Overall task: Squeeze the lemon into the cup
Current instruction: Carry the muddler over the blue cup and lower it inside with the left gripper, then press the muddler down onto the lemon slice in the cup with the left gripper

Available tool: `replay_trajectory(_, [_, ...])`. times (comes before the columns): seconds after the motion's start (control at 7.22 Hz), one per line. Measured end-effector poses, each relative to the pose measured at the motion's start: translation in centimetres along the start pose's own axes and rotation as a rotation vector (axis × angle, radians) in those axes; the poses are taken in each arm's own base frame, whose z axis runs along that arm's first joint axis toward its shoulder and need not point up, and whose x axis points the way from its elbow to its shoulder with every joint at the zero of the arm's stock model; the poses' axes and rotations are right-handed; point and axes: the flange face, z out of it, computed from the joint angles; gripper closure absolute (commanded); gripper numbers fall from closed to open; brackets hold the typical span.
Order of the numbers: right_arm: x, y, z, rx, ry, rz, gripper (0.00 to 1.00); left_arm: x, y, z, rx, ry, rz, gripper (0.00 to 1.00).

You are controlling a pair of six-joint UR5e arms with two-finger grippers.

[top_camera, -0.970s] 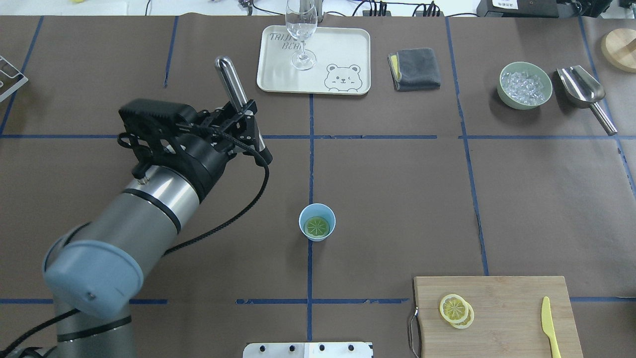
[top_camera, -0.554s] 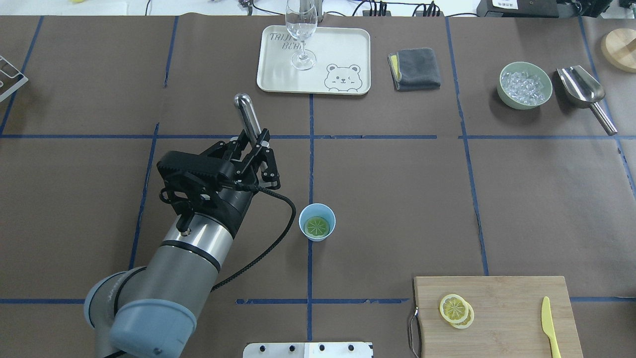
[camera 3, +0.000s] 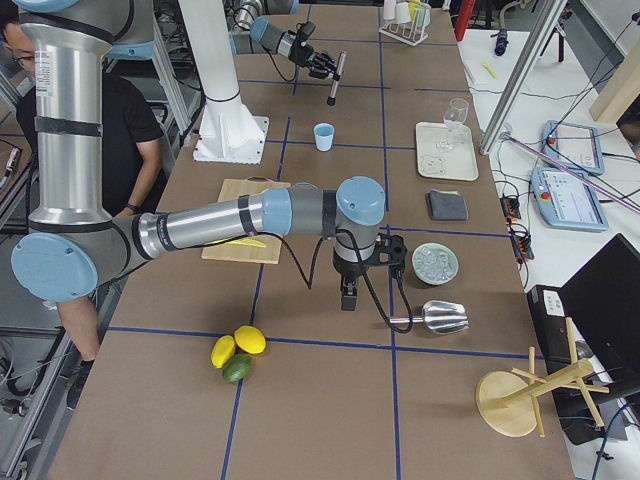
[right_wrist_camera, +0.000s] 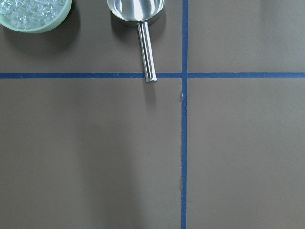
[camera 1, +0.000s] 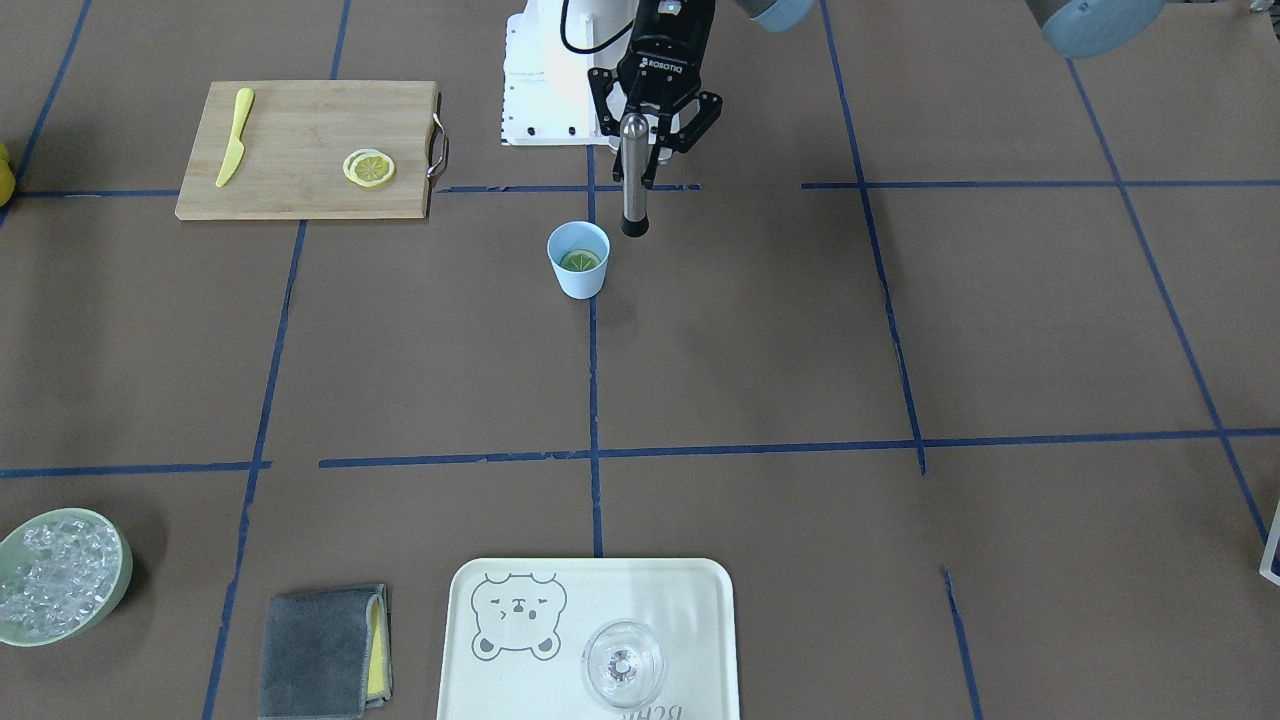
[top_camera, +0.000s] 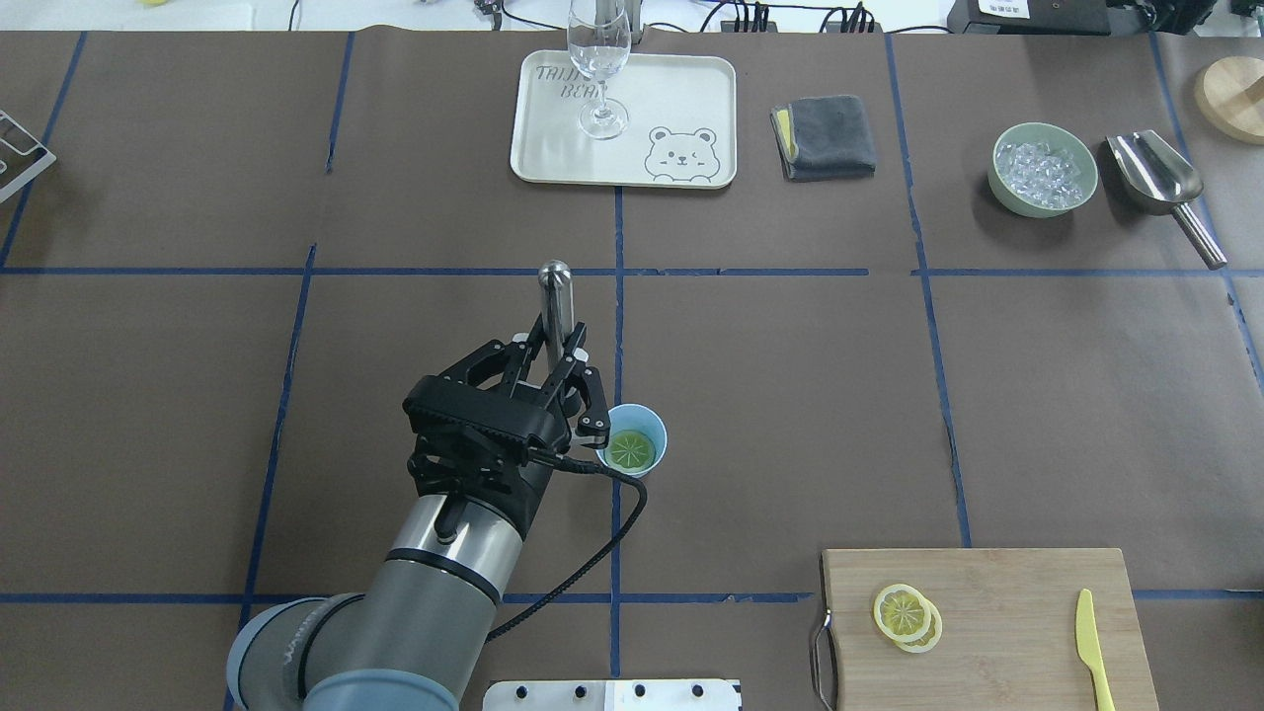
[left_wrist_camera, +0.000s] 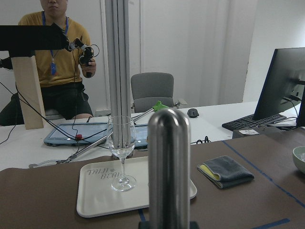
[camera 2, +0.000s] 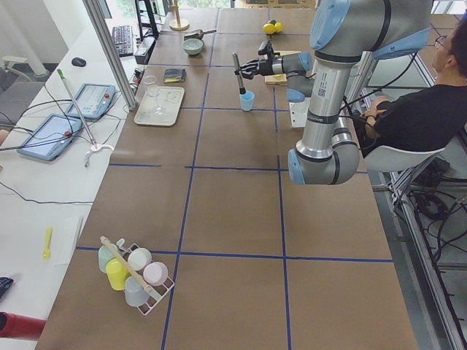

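The light-blue cup [top_camera: 656, 435] [camera 1: 578, 283] stands near the table's middle, and a round lemon [top_camera: 630, 450] [camera 1: 580, 261] slice lies flat inside it, looking greenish. Two more overlapping lemon slices [top_camera: 901, 610] [camera 1: 368, 167] rest on the wooden board [top_camera: 997, 592]. My left gripper [top_camera: 560, 357] [camera 1: 640, 150] is shut on a steel rod [top_camera: 556, 296] [camera 1: 634, 190] [left_wrist_camera: 168, 167], just to the left of the cup, with the gripper's edge over the rim. In the exterior right view my right gripper [camera 3: 350, 290] hangs low by the ice bowl; it is wide open.
A cream tray [top_camera: 681, 89] with a wine glass [top_camera: 599, 59] sits at the back, with a grey cloth [top_camera: 825, 136], a bowl of ice [top_camera: 1045, 170] and a steel scoop [top_camera: 1155, 178] to its right. A yellow knife [top_camera: 1090, 642] lies on the board. A person sits beside the robot.
My left arm has swung right and toward the robot with the rod, from a little left of the cup to right beside it. The rod now stands more upright.
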Motion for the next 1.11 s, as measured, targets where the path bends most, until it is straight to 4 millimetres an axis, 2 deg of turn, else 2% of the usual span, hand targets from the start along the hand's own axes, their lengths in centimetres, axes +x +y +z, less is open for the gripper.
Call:
replay_trajectory(0.28, [0.1,0.0,0.0,0.0,-0.001,0.003,0.0,2.7,0.6,0.7,-0.008,0.01,-0.002,1.0])
replay_trajectory(0.42, [0.1,0.0,-0.1,0.001,-0.001,0.003,0.0,3.2,0.7,0.8,-0.011,0.014,-0.004,1.0])
replay_trajectory(0.69, [0.0,-0.2,-0.2,0.004,0.0,0.001,0.0,3.6,0.6,0.8,-0.017,0.028,-0.015,1.0])
replay_trajectory(1.11, [-0.2,-0.5,-0.4,0.01,0.0,-0.001,0.0,3.8,-0.4,0.7,-0.059,0.149,-0.1,1.0])
